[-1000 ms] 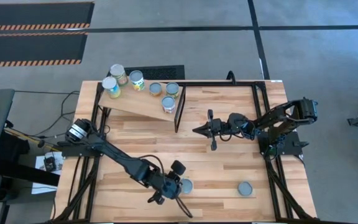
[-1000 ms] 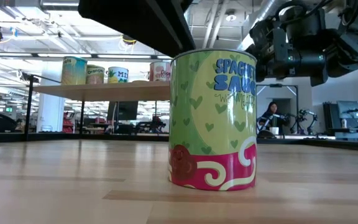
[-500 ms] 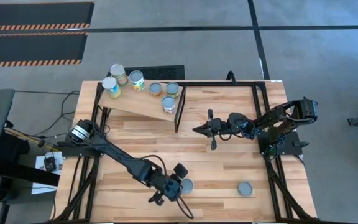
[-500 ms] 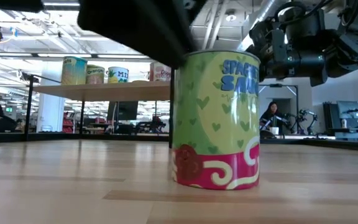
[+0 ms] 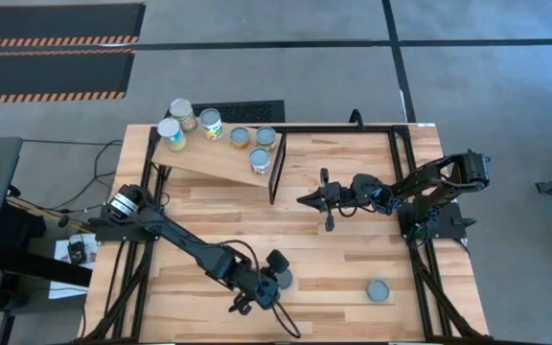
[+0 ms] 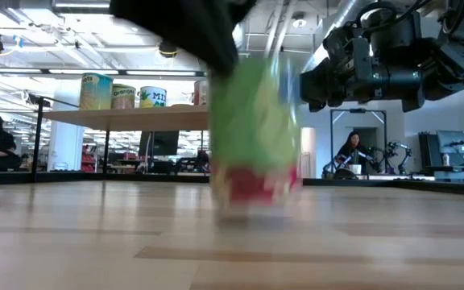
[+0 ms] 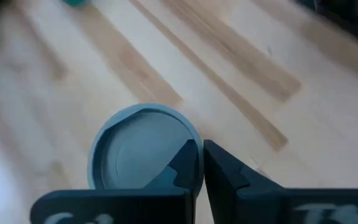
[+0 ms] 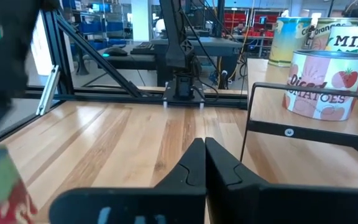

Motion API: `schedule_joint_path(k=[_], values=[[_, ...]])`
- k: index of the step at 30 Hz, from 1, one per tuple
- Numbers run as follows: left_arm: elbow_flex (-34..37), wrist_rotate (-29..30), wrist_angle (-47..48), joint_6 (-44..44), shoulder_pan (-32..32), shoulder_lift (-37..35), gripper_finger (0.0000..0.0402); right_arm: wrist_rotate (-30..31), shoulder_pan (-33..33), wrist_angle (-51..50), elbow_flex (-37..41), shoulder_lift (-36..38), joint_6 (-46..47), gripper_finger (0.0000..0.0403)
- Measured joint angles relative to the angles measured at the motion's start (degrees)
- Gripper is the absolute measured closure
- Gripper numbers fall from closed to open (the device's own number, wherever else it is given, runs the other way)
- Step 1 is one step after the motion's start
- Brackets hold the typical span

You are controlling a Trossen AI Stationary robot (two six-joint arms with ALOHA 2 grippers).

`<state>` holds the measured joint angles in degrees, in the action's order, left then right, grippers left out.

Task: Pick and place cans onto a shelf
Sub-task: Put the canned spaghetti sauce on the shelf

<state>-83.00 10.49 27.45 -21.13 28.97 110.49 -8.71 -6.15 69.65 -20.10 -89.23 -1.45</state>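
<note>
Near the table [image 5: 353, 259] edge opposite to the shelf [image 5: 214, 158], approx. at mid-width, hangs one can [image 7: 138, 146], just lifted, w/ the left tool [image 7: 202, 163] right at it. By the left wrist view, its blue-grey round top shows right at the tool's two fingers [image 7: 229, 180], i.e. most of the can is at one side of them, but its rim runs in between them. The fingers are pressed together, only a thin slit btw. them, and this tool has hold of the can by its rim. By the low view this can is a green and red blur just above the table, under the dark left arm [image 5: 180, 244].

A second can [image 5: 378, 290] stands alone on the table, to the right of the first one & well apart from it, near the same edge.

On the shelf, at the far left corner of the table, are six more cans [image 5: 210, 122]: 3 at its left end, 2 side by side further right, 1 at the lower right corner of the board. The board is light wood, slanted, on a thin black frame.

The right tool [image 5: 302, 200] waits above the middle of the table, right of the shelf, pointing toward it. Its fingers are closed together too, w/ nothing in them.

Beyond the table, by the low view, a person [image 6: 350, 150] sits in the room.
</note>
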Motion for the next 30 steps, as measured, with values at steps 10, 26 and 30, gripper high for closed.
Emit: schedule_joint_path(k=[10, 26, 30], values=[[-6.92, 8.03, 22.84, 25.76, -0.81, -12.90, 0.0400, 0.00, 0.00, -0.28, 0.00, 0.00, 0.08, 0.0394], [-6.10, 23.42, 55.04, 56.52, -23.06, -39.74, 0.0401, 0.00, 0.00, -0.25, 0.00, 0.00, 0.54, 0.0394], [-3.98, 22.60, 52.83, 51.06, -33.30, -41.61, 0.0401, 0.00, 0.00, -0.24, 0.00, 0.00, 0.54, 0.0394]])
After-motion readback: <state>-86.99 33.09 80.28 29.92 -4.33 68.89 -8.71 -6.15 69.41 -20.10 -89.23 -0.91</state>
